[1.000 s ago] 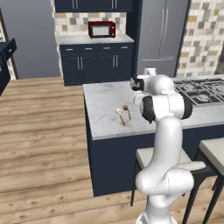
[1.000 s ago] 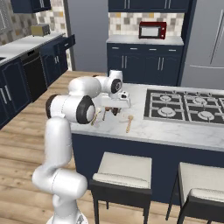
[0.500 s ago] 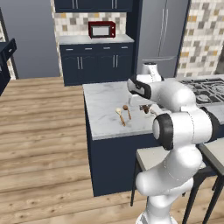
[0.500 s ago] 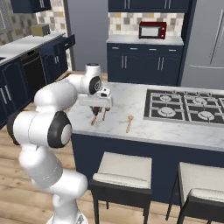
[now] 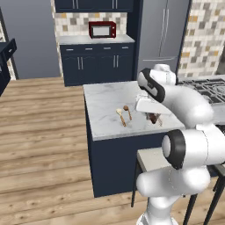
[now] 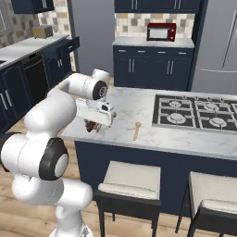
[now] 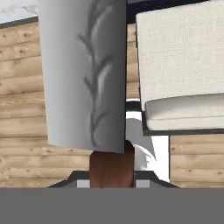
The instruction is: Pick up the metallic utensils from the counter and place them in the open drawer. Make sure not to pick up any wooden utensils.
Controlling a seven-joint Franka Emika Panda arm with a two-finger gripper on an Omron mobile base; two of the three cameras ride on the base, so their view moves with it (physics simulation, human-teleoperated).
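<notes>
Your claw (image 6: 93, 126) is clenching a metallic utensil (image 7: 83, 74). In the hand view the brown handle is sitting low between the fingers, and the dull grey blade is rising across the frame, close to the lens. In the two base views a dark brown shape is hanging under the claw (image 5: 154, 117).

Over the last second the arm has been swinging. A second ago the claw was working further in over the surface (image 5: 102, 97), close to the wooden spoons (image 5: 124, 115). Now it is hovering at the near edge, on the side away from the hob (image 6: 194, 111). The hand view is looking past the blade at plank floor and a pale stool (image 7: 183, 78) cushion. The base has not been driving; the room is sitting where it was.

For your task, that reads as the pickup being done and the carry being under way. The utensil is off the marble and travelling with the hand. The wooden spoons are lying where they lay, untouched, which is what you are wanting.

What is probably the open drawer (image 6: 69, 45) is jutting from the navy cabinets far to the left, well apart from the claw. You are likely needing the base to drive before any release.
</notes>
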